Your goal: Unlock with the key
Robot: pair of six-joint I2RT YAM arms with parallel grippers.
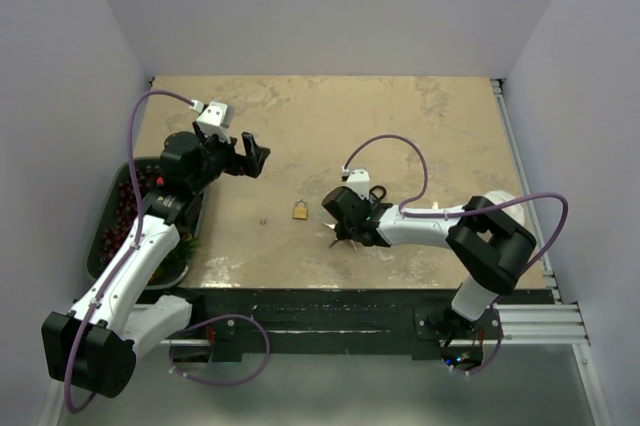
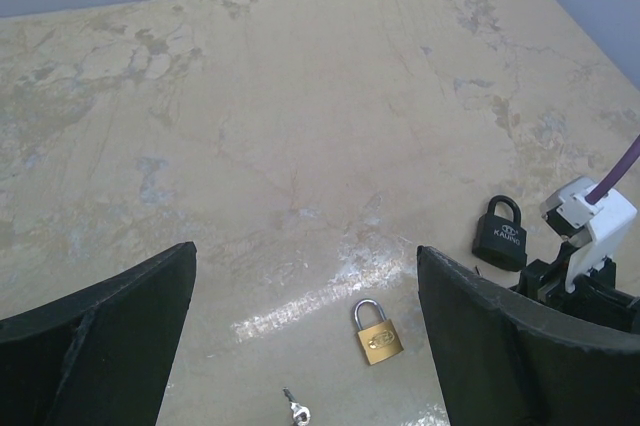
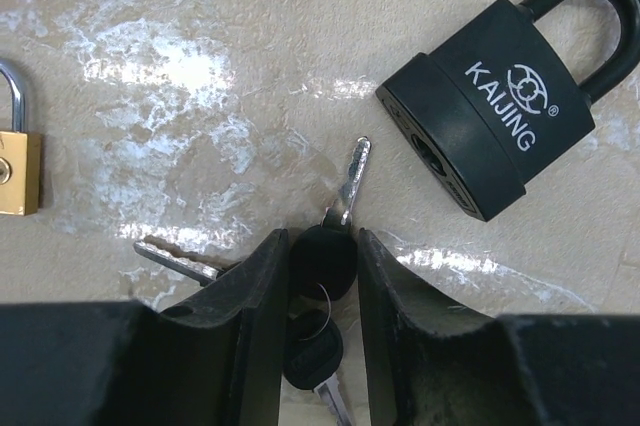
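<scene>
Currently my right claw (image 3: 321, 234) is down at the tabletop (image 3: 300, 26) and clenched on a key (image 3: 323, 261). Both fingers press against the sides of its round black head. The blade of this key points forward, out past my fingertips, and lies flat on the surface. A second black-headed key (image 3: 312, 354) sits farther back in the gap between the same fingers, joined to the first by a thin ring. A third blade (image 3: 180, 261) lies just beside the left finger, pointing away to the left.

The black padlock (image 3: 490, 126) rests ahead and to the right of the right claw, near the tip of the gripped blade but not touching it. It lies flat, shackle closed, keyhole end turned toward the claw. A brass padlock (image 3: 15, 166) lies well to the left of this claw, at the edge of the wrist view, shackle closed.

My left claw (image 2: 305, 251) is released, fingers spread wide, holding nothing, and hangs above the tabletop. The brass padlock lies below and ahead of it, between the lines of its two fingers. A small loose key (image 2: 295, 409) lies nearer to this claw than the brass padlock.
</scene>
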